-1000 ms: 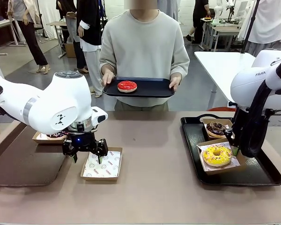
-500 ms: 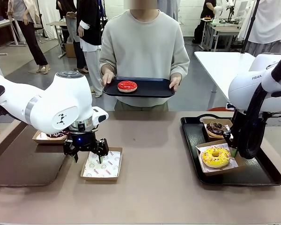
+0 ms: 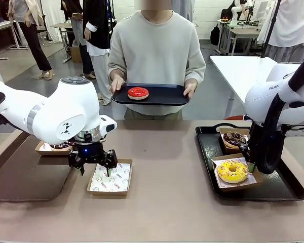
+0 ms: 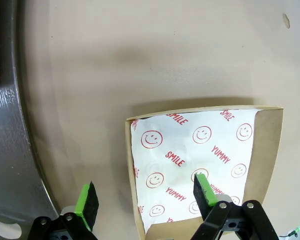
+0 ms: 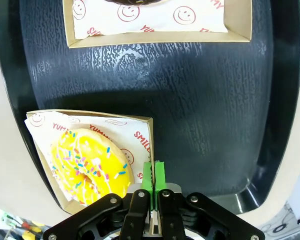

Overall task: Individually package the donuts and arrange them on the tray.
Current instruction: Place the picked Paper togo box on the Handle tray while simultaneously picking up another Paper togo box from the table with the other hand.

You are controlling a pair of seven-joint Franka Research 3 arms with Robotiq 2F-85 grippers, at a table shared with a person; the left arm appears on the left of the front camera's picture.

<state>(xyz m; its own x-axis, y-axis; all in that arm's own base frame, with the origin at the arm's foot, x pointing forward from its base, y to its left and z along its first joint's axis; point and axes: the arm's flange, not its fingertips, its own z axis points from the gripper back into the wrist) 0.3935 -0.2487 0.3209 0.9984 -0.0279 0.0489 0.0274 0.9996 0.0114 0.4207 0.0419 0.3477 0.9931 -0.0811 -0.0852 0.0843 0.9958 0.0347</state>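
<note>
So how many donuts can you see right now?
4: a red donut on the tray the person holds, a yellow sprinkled donut and a chocolate sprinkled donut boxed on the right tray, and a dark donut half hidden behind the left arm.
</note>
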